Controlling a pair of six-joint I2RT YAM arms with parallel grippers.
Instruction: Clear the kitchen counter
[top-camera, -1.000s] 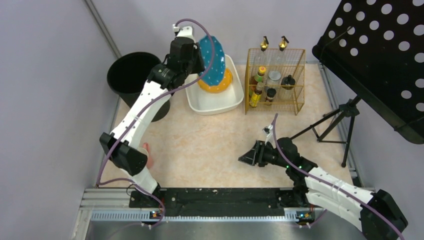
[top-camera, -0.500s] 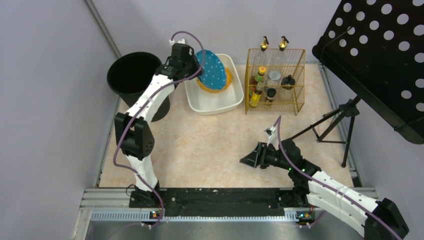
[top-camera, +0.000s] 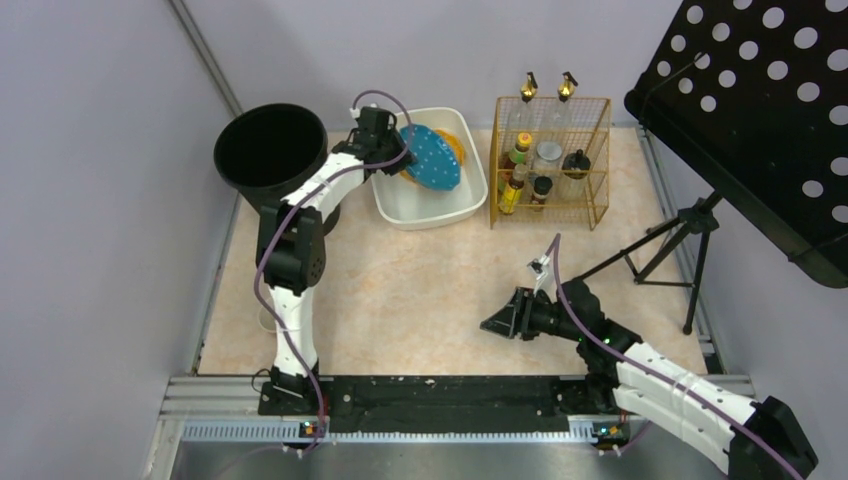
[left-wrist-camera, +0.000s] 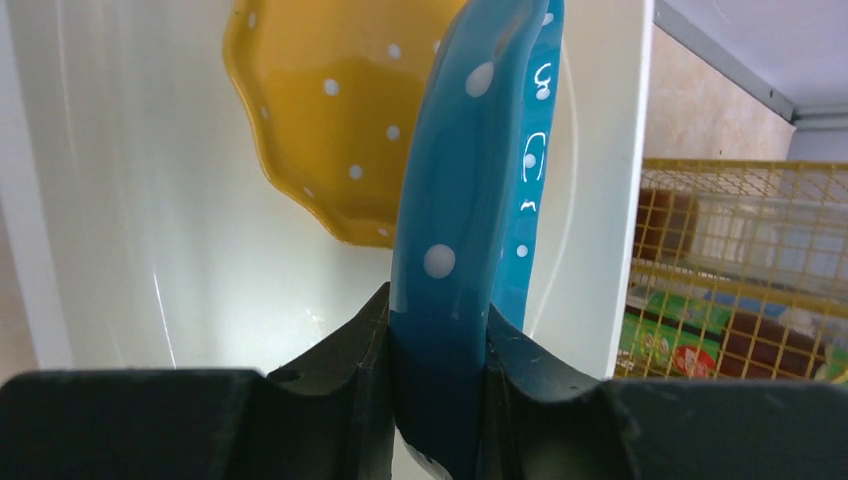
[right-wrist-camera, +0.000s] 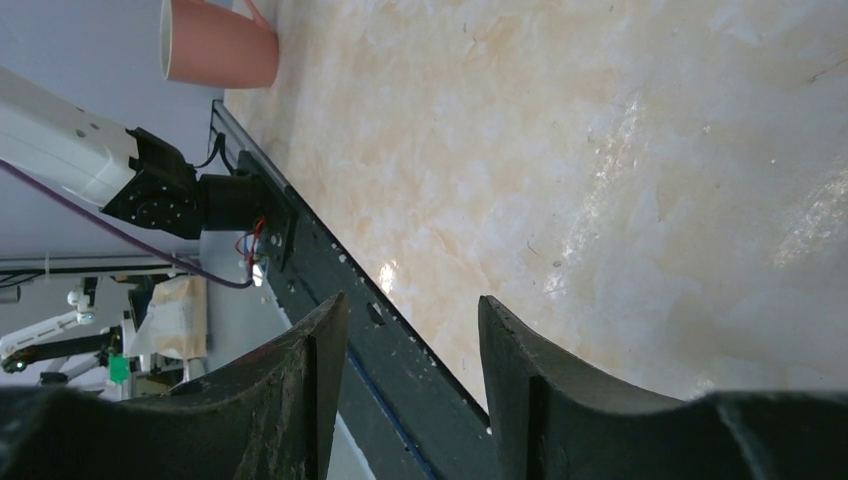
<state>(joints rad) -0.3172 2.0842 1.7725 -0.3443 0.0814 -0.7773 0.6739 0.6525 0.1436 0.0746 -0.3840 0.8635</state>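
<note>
teal plate with white dots (left-wrist-camera: 452, 240) is clamped in my left tool (left-wrist-camera: 437, 335), one finger on each face near the rim. the plate's tilted and sits down inside the white basin (top-camera: 432, 212), right up against a yellow dotted dish (left-wrist-camera: 335, 120); can't tell if the two actually touch. the basin is at the far end of the surface (top-camera: 420, 285), that pale peachy marbled top with metal rails. it has a black bin (top-camera: 270, 150) off its left side and a yellow wire rack (top-camera: 550, 160) of bottles just to its right.

my right tool (right-wrist-camera: 410, 345) is low over the near-right part of the surface, fingers spread apart with nothing between them, just bare marble underneath. a pink cup (right-wrist-camera: 215, 45) stands upright near the left edge, well away from it. a black perforated stand (top-camera: 760, 100) hangs over the far right corner on a tripod.
</note>
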